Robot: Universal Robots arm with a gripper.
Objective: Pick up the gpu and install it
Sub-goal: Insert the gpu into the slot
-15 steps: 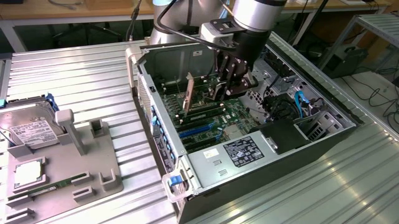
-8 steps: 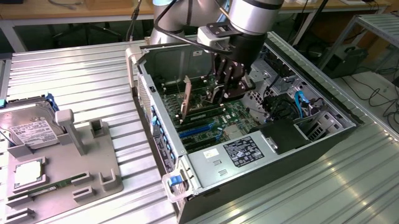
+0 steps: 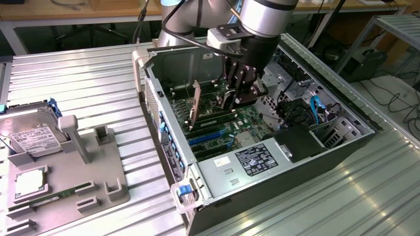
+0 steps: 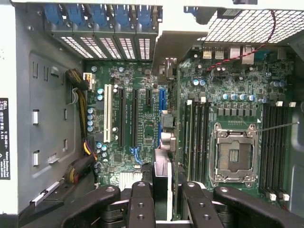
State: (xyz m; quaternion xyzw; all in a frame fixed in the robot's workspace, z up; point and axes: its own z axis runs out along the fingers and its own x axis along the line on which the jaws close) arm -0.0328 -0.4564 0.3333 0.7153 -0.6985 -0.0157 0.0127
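The end effector [image 4: 164,190] pinches the gpu [image 4: 161,173] edge-on, directly beneath it, the card's long axis running ahead toward the computer case's [image 4: 47,95] rear wall, seemingly along the blue slot [image 4: 161,107].

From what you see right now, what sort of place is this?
Probably a robotics lab or test workshop: a robot arm reaches into an open computer case on a ribbed metal table, beside a grey fixture with a hard drive.
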